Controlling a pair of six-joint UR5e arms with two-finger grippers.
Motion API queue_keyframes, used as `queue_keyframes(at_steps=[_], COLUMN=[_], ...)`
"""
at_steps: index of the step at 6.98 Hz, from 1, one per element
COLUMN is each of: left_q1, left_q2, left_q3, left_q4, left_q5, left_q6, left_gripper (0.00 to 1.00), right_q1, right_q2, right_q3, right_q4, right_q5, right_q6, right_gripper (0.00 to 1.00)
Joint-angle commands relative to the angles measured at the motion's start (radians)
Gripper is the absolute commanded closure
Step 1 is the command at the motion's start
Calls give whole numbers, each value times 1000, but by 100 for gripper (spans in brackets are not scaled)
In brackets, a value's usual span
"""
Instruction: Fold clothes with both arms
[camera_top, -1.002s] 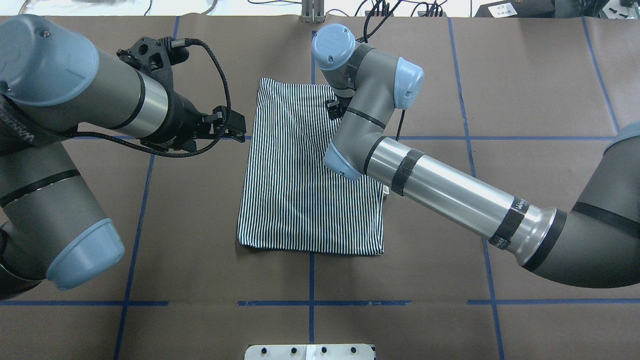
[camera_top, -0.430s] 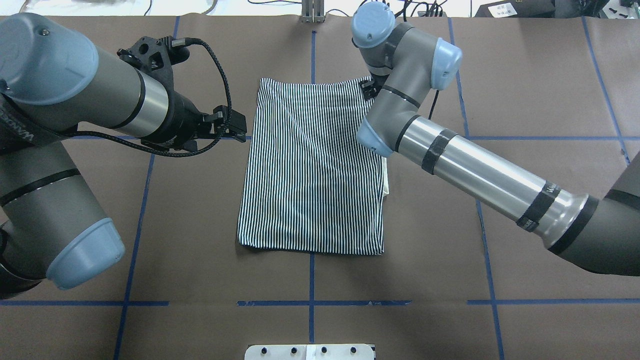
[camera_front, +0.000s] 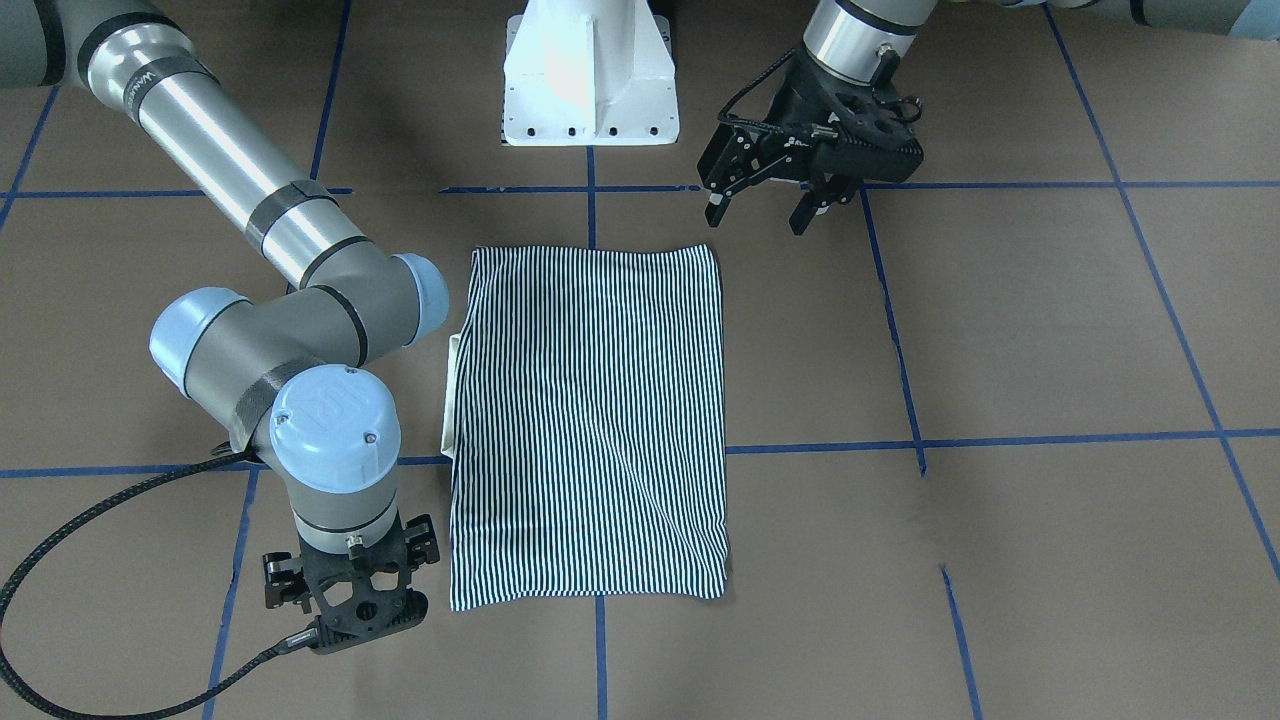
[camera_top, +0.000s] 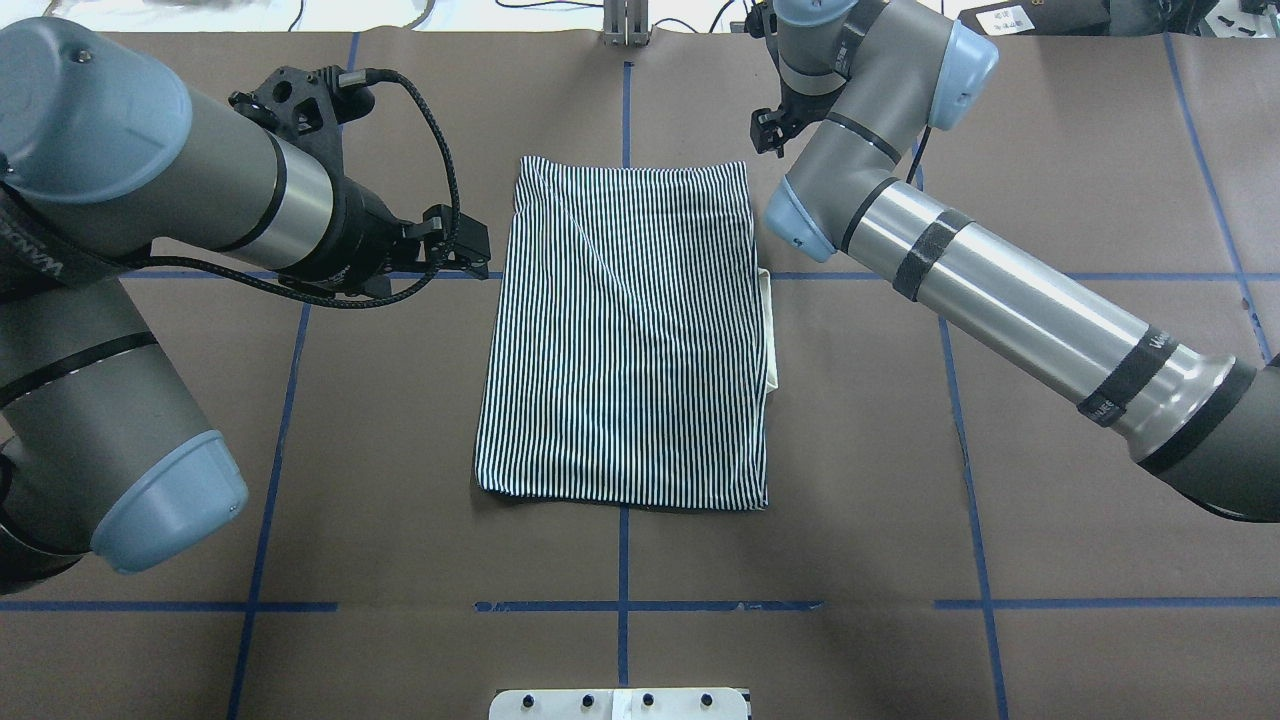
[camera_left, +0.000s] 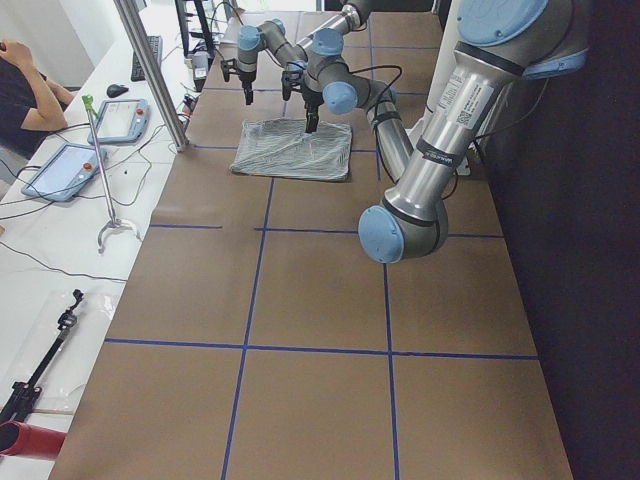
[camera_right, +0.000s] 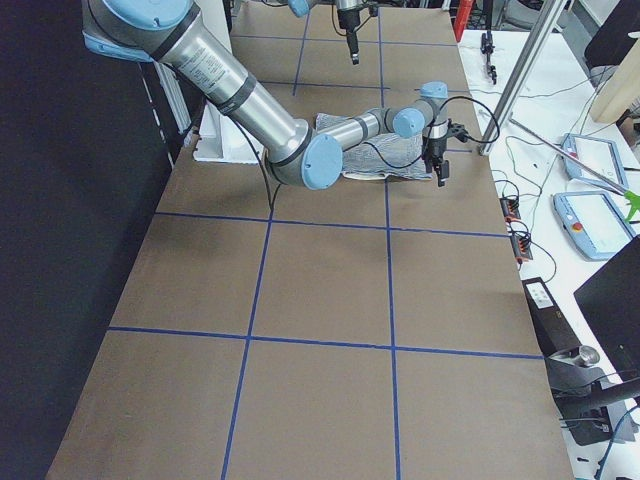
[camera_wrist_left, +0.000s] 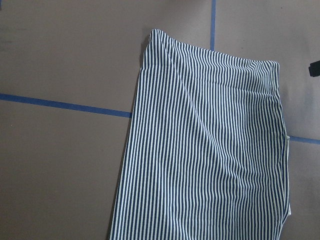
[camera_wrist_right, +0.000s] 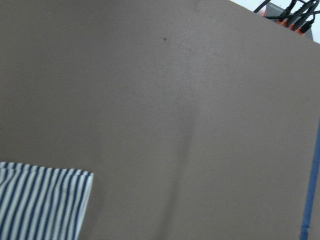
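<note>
The striped polo shirt (camera_top: 625, 330) lies folded into a flat rectangle at the middle of the table, with a strip of cream collar (camera_top: 768, 330) showing at its right edge. It also shows in the front view (camera_front: 590, 420) and in the left wrist view (camera_wrist_left: 210, 160). One corner shows in the right wrist view (camera_wrist_right: 40, 205). My left gripper (camera_front: 757, 222) is open and empty, hovering off the shirt's left edge (camera_top: 480, 255). My right gripper (camera_front: 350, 590) points down beside the shirt's far right corner, apart from it. Its jaws look spread and it holds nothing.
The white pedestal base (camera_front: 590, 80) stands at the near edge. Blue tape lines (camera_top: 620, 605) cross the brown table cover. Cables (camera_top: 800, 15) lie past the far edge. A side bench with tablets (camera_left: 100, 120) and a metal post (camera_left: 150, 70) stands beyond the far edge.
My right arm has swung from over the shirt's far part out to the right, past its far right corner. The shirt lies still. My left arm has barely moved.
</note>
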Motion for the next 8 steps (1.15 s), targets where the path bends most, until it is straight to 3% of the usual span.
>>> queue_keyframes(at_steps=[1,3,4,8], left_q1=[62,215,278,333], left_q2=[2,2,-1,-7], left_q3=[71,123,160,271], left_q4=[2,7,8,8], left_q5=[6,131,198,259], left_q6=[-87,-313,-387,-523], left_gripper=[0,0,0,6], right_q1=[1,-63,-95,-134], right_q2=[-94,-247,-266,-275], right_q3=[281,570,626,661], right_q4=[-138,-202,-202,-191], right_q5=[158,191,191,189], right_q6=[152,342,440,543], right_gripper=[0,0,0,0])
